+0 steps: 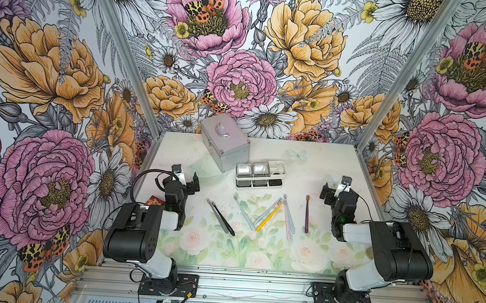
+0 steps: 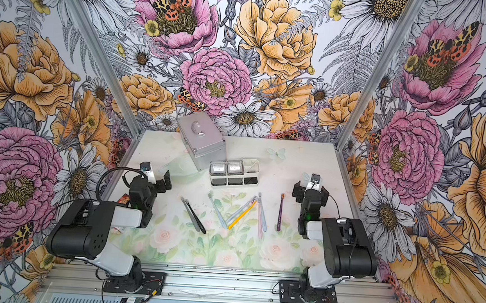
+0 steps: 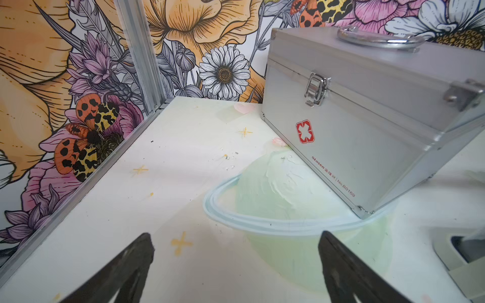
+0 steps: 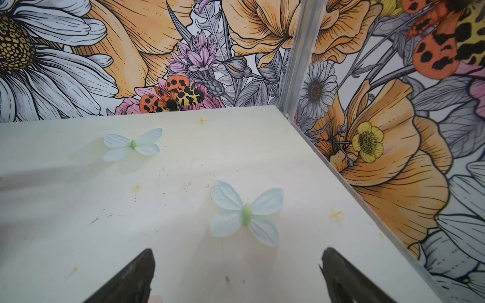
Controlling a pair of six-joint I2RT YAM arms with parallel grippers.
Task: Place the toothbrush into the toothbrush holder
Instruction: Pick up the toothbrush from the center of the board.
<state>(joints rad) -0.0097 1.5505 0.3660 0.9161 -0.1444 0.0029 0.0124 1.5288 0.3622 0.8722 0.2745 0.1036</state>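
Observation:
The toothbrush holder (image 1: 260,174) (image 2: 234,172), a white caddy with two shiny square cups, stands upright at mid-table. Several toothbrushes lie flat in front of it: a grey and black pair (image 1: 220,216), a light blue one (image 1: 245,212), a yellow one (image 1: 269,217) (image 2: 241,216), a pink one (image 1: 287,221) and a purple one (image 1: 307,214) (image 2: 280,212). My left gripper (image 1: 186,181) (image 3: 236,244) hovers open and empty, left of the holder. Over at the right side my right gripper (image 1: 337,191) (image 4: 237,258) is open too, with only bare table between its fingers.
A silver metal case (image 1: 224,145) (image 3: 367,118) stands behind the holder toward the back left, latches shut. A small red packet (image 1: 156,201) lies beside the left arm. Flowered walls with metal posts close in the table on three sides.

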